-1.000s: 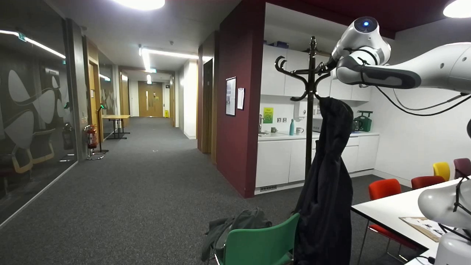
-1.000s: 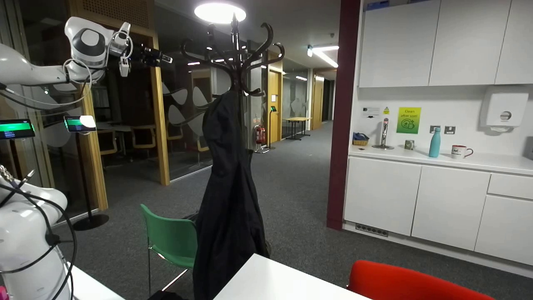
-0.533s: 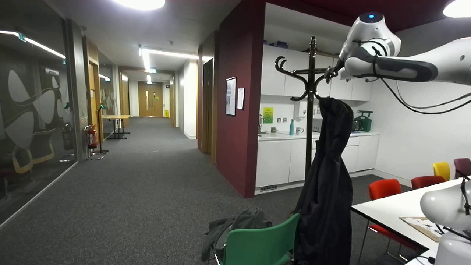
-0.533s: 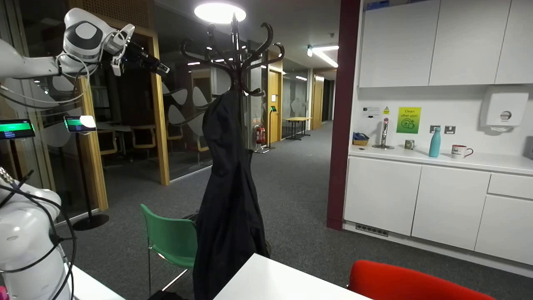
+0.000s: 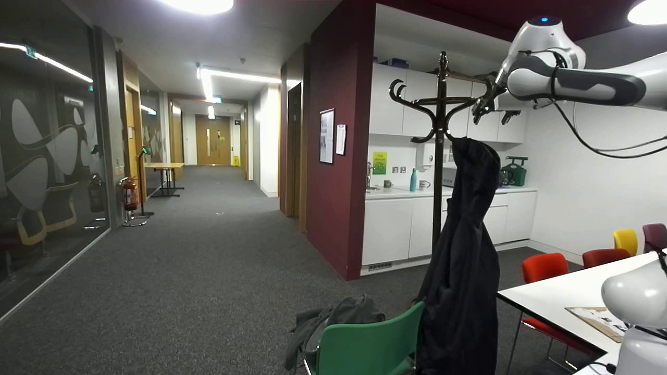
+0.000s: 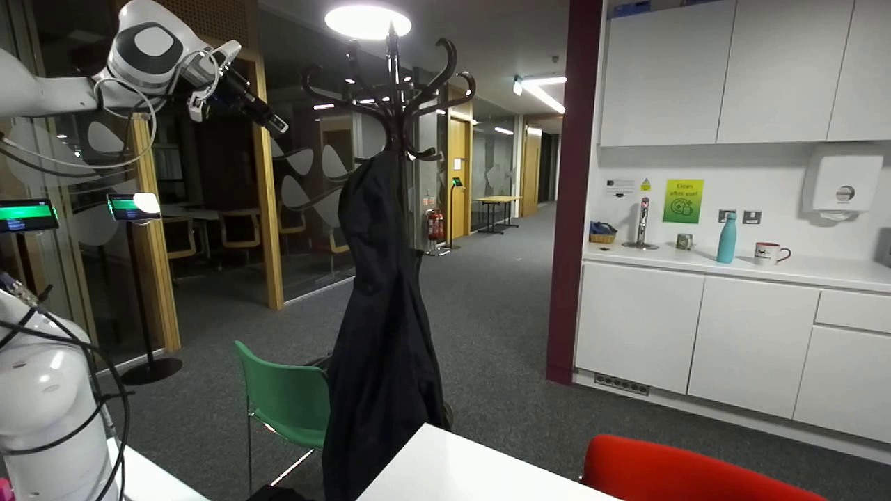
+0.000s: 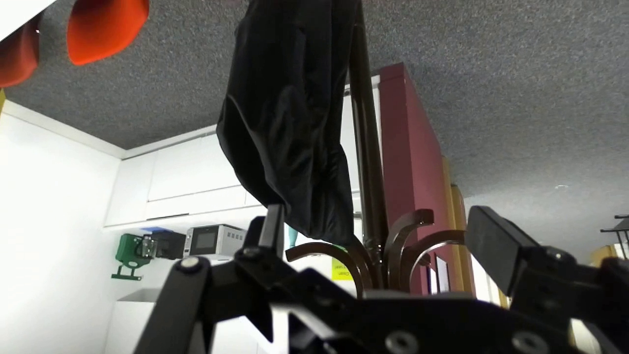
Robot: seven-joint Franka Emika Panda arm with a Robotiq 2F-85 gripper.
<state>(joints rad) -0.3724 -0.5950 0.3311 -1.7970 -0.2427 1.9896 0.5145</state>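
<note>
While gripper (image 7: 377, 241) is spread wide, black coat (image 5: 461, 260) hangs on coat stand (image 5: 440, 125).
Gripper apart from stand; coat beside corner of white table (image 6: 459, 470) in both exterior views, green chair (image 5: 371, 344) beside coat.

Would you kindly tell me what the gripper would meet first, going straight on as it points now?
Most likely the upper part of the dark coat on the coat stand; depth is unclear, so the gripper might touch a hook or the pole first.
</note>
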